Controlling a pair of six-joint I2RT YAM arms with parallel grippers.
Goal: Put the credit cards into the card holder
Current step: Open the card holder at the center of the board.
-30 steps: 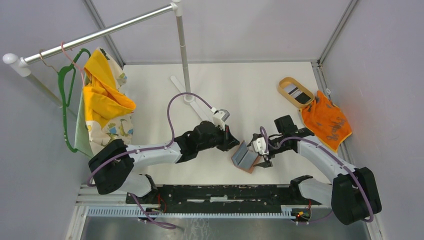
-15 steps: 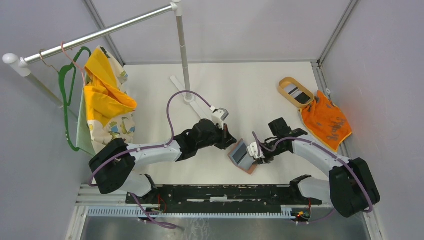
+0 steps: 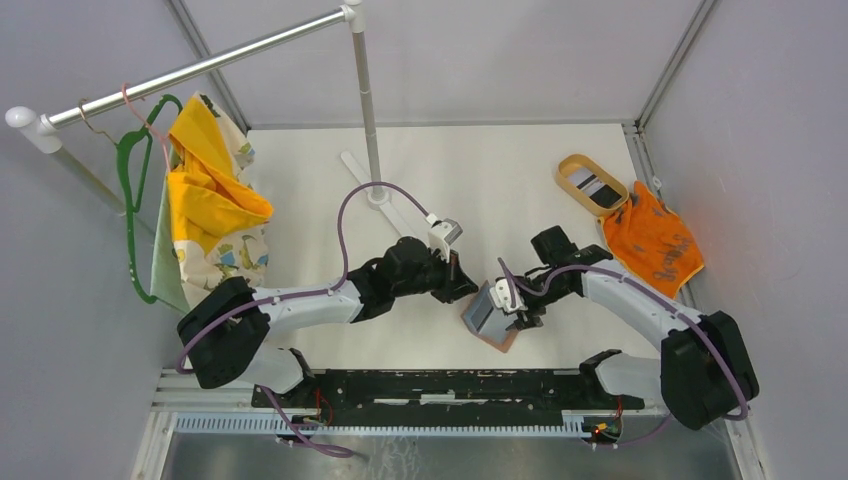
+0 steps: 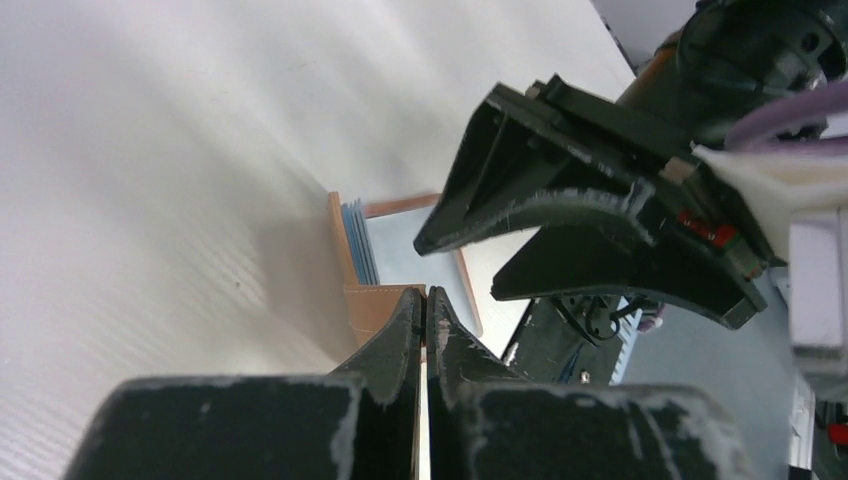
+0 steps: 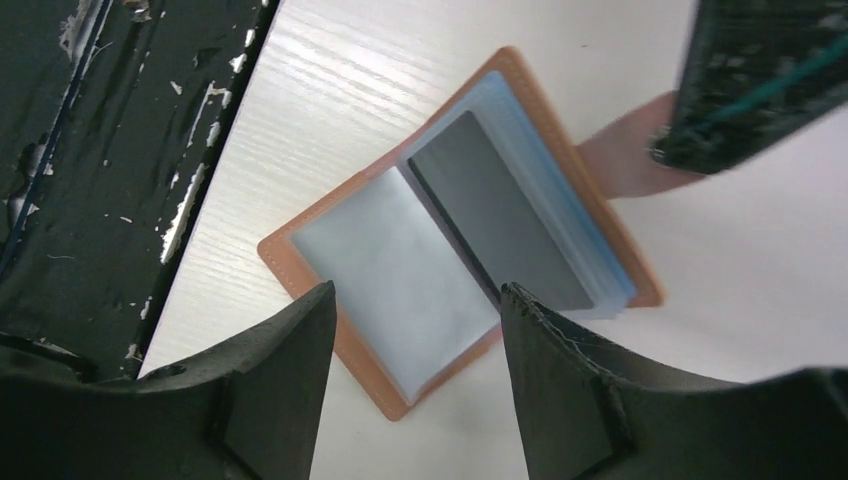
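The card holder (image 3: 485, 312) is a reddish-brown leather wallet lying open on the table near the front middle. My left gripper (image 3: 466, 287) is shut on its brown tab (image 4: 375, 312) at the wallet's left edge. In the right wrist view the open wallet (image 5: 300, 262) shows clear sleeves and a dark card (image 5: 500, 215) in one sleeve. My right gripper (image 5: 418, 295) is open and empty, just above the wallet, jaws wide over the sleeves. It also shows in the top view (image 3: 518, 312). Another card (image 3: 598, 187), white with dark stripes, lies in the tan tray.
A tan oval tray (image 3: 573, 170) stands at the back right, beside an orange cloth (image 3: 652, 242). A rack pole (image 3: 366, 100) stands at the back middle with clothes (image 3: 210, 210) hanging at the left. The black base rail (image 3: 440, 385) runs along the near edge.
My right gripper has turned a little over the wallet. The wallet's sleeves have shifted from a raised V to a flatter spread. My left gripper has stayed shut on the tab.
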